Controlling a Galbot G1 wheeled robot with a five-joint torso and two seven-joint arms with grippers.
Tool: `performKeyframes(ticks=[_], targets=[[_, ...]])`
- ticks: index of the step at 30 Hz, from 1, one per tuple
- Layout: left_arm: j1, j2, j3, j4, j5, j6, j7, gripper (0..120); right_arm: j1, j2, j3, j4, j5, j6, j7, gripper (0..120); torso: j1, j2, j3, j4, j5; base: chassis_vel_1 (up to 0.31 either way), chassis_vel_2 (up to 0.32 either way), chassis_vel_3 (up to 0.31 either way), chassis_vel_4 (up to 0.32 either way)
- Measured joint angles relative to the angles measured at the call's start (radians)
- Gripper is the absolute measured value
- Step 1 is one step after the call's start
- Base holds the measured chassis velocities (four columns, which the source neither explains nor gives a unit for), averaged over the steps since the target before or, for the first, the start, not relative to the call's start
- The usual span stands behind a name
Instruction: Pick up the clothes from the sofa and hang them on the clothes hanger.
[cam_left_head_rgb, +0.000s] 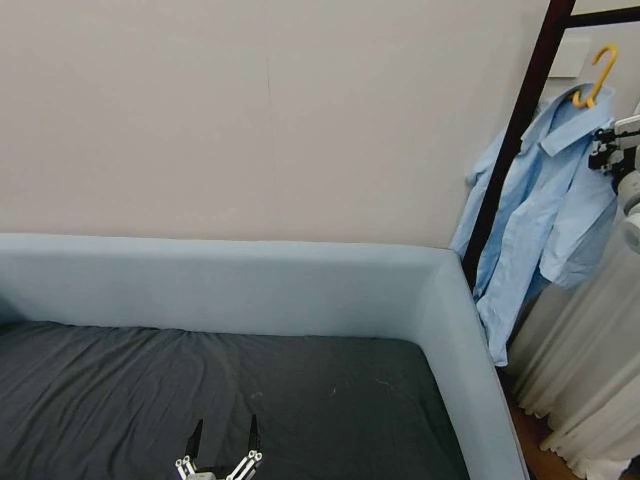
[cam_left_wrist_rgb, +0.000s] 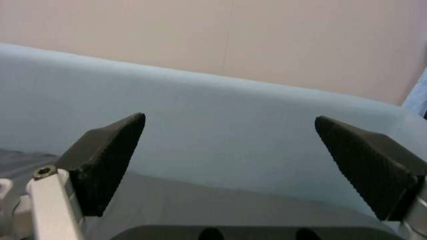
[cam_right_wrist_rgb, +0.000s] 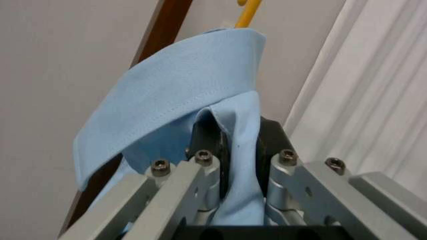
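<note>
A light blue shirt (cam_left_head_rgb: 545, 205) hangs on a yellow hanger (cam_left_head_rgb: 597, 75) beside the dark wooden rack post (cam_left_head_rgb: 520, 130) at the right. My right gripper (cam_left_head_rgb: 610, 148) is up at the shirt's shoulder. In the right wrist view the right gripper (cam_right_wrist_rgb: 239, 150) is shut on a fold of the shirt (cam_right_wrist_rgb: 180, 95) just below the collar, with the yellow hanger hook (cam_right_wrist_rgb: 247, 12) above. My left gripper (cam_left_head_rgb: 225, 448) stands open low over the sofa seat. In the left wrist view the left gripper (cam_left_wrist_rgb: 230, 165) has nothing between its black fingers (cam_left_wrist_rgb: 107, 160).
The pale blue sofa (cam_left_head_rgb: 250, 285) runs along the wall, with a dark grey seat cover (cam_left_head_rgb: 200, 400) bare of clothes. A white curtain (cam_left_head_rgb: 590, 370) hangs at the right beyond the rack.
</note>
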Motion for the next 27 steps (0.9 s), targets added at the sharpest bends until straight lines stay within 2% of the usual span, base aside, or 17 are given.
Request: performKeyframes(ticks=[7,12,20,21,27], targets=[[-0.005,-0.007,0.014,0.004,0.007,-0.001,0.001,100,0.027,-0.056,0.0,0.093,-0.057,0.015,-0.025,8,0.0,0.0,0.0,0.0002,-0.0006,0.0,0.0,0.0,0.0],[-0.006,-0.012,0.02,0.006,0.013,-0.002,0.001,100,0.056,-0.062,-0.023,0.103,-0.047,0.005,-0.019,7,0.0,0.0,0.0,-0.0001,-0.0003,0.0,0.0,0.0,0.0],[-0.006,-0.01,0.02,0.008,0.015,-0.003,0.001,100,0.152,-0.025,-0.085,0.092,-0.006,-0.093,0.064,7,0.0,0.0,0.0,0.0002,-0.0004,0.0,0.0,0.0,0.0],[-0.006,-0.01,0.021,0.008,0.016,-0.004,0.002,100,0.187,0.004,-0.115,0.095,-0.006,-0.142,0.109,7,0.0,0.0,0.0,-0.0002,-0.0003,0.0,0.0,0.0,0.0],[0.0,-0.007,0.009,0.006,0.016,-0.011,0.002,100,0.283,0.087,-0.184,0.07,-0.002,-0.206,0.182,7,0.0,0.0,0.0,0.0004,-0.0003,0.0,0.0,0.0,0.0]])
